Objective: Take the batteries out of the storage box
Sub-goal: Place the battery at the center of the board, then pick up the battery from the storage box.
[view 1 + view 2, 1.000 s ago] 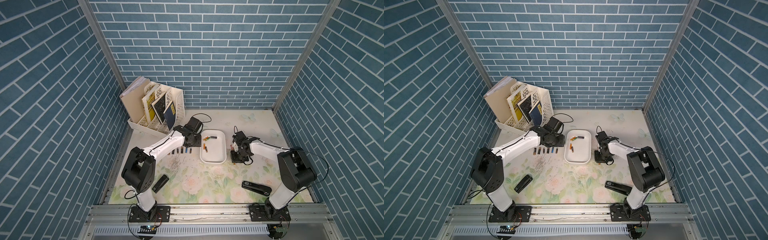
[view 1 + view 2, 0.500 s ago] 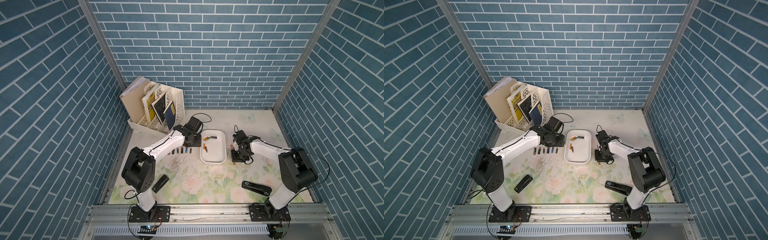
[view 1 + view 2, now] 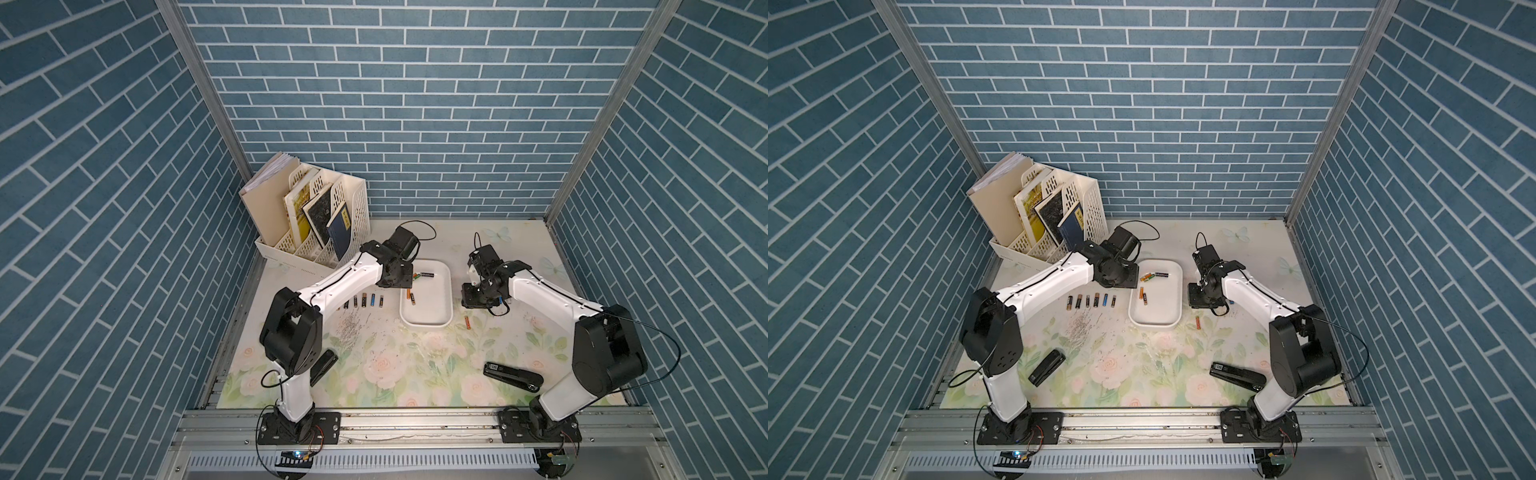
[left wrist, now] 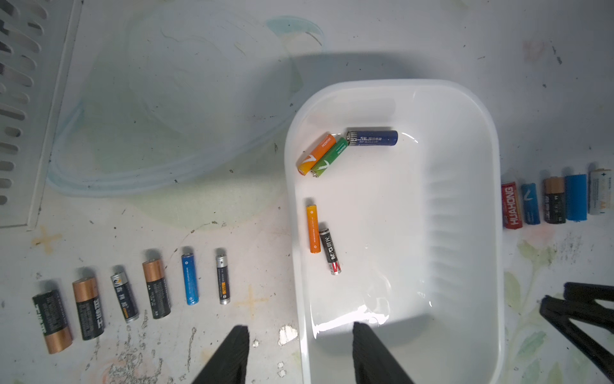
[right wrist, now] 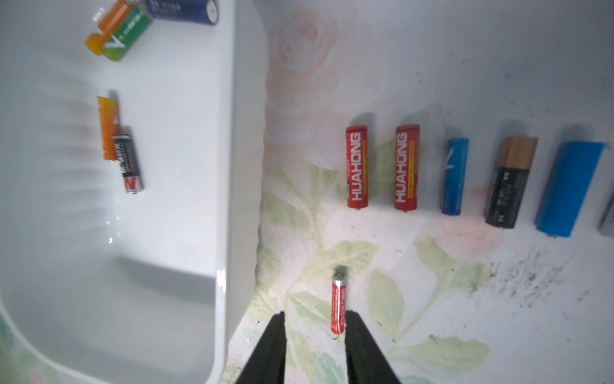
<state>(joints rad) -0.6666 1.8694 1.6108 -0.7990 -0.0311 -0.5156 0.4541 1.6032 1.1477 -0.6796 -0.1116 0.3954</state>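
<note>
One cream file rack stuffed with books sits in the far left back corner. A black stapler lies nearer the front on that side, partly hidden by the left arm's shoulder. Next over there's a messy patch of dark scuff marks on the flowery mat. Just behind it is a row of six batteries, laid side by side without touching.

Then comes the left gripper, hanging over the left edge of the storage box. Its jaws are spread wide and hold nothing. One finger is above the mat and one above the box floor, so the rim runs between them.

The white box sits mid-table between the two arms with five batteries in it. An orange battery and a green battery lie pressed together, with a dark blue battery at their tips. Further along, a slim orange battery touches a black battery.

Just right of the box, a small red battery lies flat on the mat below the tips of the right gripper. Those jaws are parted wider than the battery and aren't clamping it. It's well below the fingers, so they don't touch.

Past that, a second row of batteries is lined up, mostly covered by the right arm in both top views. A second stapler lies front right.
</note>
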